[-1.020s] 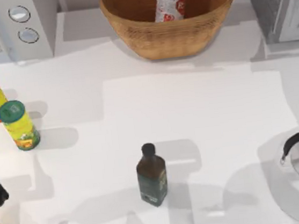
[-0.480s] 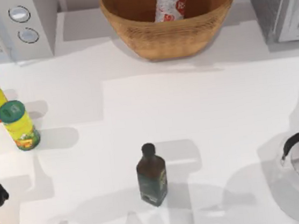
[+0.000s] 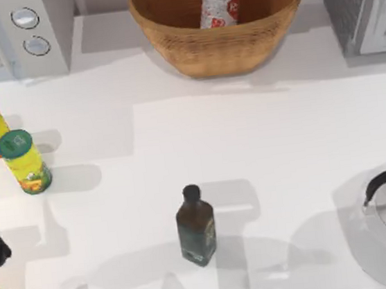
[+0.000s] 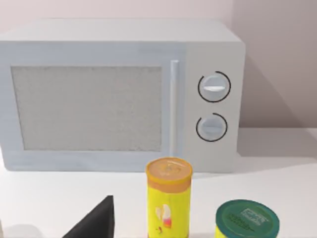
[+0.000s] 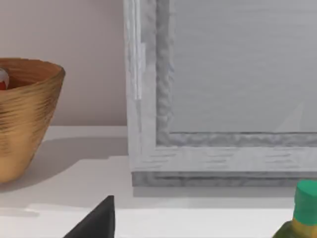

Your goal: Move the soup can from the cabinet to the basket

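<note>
Your silvery soup can [image 3: 220, 0] leans, red label up, inside the ribbed wicker basket [image 3: 188, 44]; speckled cabinet [image 3: 344, 2] shut. Gripper openings: cannot tell.

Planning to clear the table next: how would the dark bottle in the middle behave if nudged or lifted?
The dark bottle stands upright, tall on a small base, so a high nudge would probably tip it. It looks rigid and glossy, perhaps slippery. Its narrow neck suits gripping less than the body.
</note>
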Robot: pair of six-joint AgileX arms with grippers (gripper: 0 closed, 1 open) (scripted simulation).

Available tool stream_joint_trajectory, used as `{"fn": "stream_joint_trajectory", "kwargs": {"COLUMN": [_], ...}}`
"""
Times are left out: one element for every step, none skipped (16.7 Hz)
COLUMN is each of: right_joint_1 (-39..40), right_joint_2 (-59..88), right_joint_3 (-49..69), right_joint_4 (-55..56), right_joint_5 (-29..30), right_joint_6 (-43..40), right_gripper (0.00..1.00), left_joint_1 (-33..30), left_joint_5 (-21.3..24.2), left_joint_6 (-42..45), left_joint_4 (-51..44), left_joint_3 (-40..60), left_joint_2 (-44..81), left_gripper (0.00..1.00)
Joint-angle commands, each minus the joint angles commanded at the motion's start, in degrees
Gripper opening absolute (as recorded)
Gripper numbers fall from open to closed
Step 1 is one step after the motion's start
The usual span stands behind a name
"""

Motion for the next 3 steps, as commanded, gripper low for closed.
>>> {"fn": "stream_joint_trajectory", "kwargs": {"right_joint_1": [0.1,0.1,0.1], "right_joint_2": [-0.7,-0.9,-0.9], "right_joint_3": [-0.8,-1.0,-1.0], "right_joint_4": [0.0,0.1,0.1], "right_joint_5": [-0.4,-0.5,-0.5], "right_joint_6": [0.0,0.0,0.0], "right_gripper": [1.00,1.00,1.00], "left_joint_1": [0.0,0.0,0.0], "left_joint_5": [0.0,0.0,0.0], "left_joint_6": [0.0,0.0,0.0], "left_joint_4": [0.0,0.0,0.0], "left_joint_3": [0.0,0.0,0.0], "left_joint_2": [0.0,0.0,0.0], "left_gripper": [1.00,1.00,1.00]}}
